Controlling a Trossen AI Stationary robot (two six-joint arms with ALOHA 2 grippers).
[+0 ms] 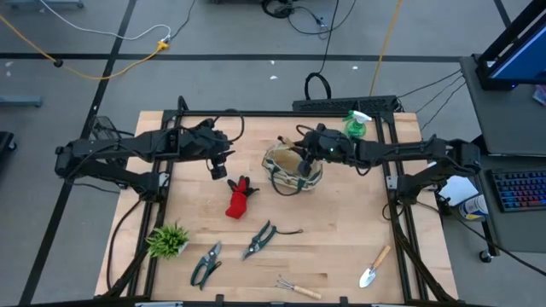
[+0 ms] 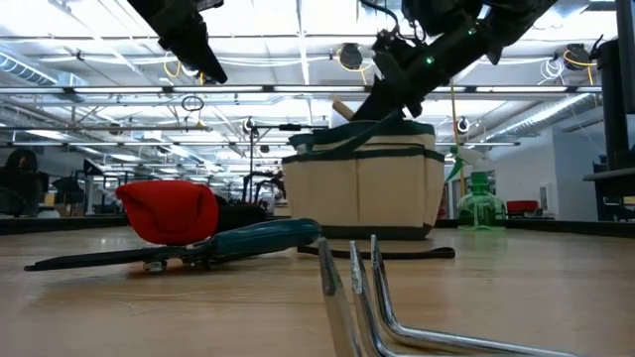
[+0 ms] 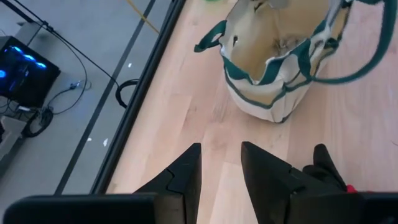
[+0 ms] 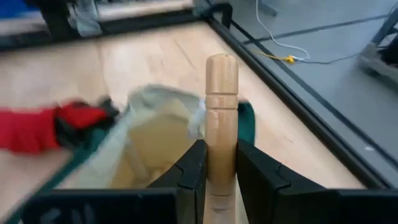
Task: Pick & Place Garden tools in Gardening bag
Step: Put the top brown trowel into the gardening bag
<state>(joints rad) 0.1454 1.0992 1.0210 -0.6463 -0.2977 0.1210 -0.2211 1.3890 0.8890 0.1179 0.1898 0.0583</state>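
Observation:
The cream bag with green trim [image 1: 292, 168] stands upright on the table's far middle; it also shows in the low view [image 2: 362, 188]. My right gripper [image 1: 309, 150] is over the bag's mouth, shut on a wooden tool handle [image 4: 221, 93]. My left gripper [image 1: 218, 167] hangs open and empty above the table, left of the bag; the left wrist view shows it [image 3: 221, 168]. A red glove [image 1: 240, 198] lies flat just left of the bag. A green spray bottle [image 1: 357, 124] stands at the far right. My right gripper pinches the round wooden handle [image 4: 220, 146] between its two fingers. The handle lies along the fingers, and its rounded free end [image 4: 221, 65] sticks out past the fingertips. It is held clear over the bag's open mouth [image 4: 155, 130]. The tool's metal end does not show.
Two pruning shears [image 1: 206, 263] [image 1: 260, 239], a hand rake [image 1: 299, 287] and a wooden-handled trowel [image 1: 374, 267] lie along the near side. A spiky green plant tuft [image 1: 168, 240] sits near left. Black frame rails border the table.

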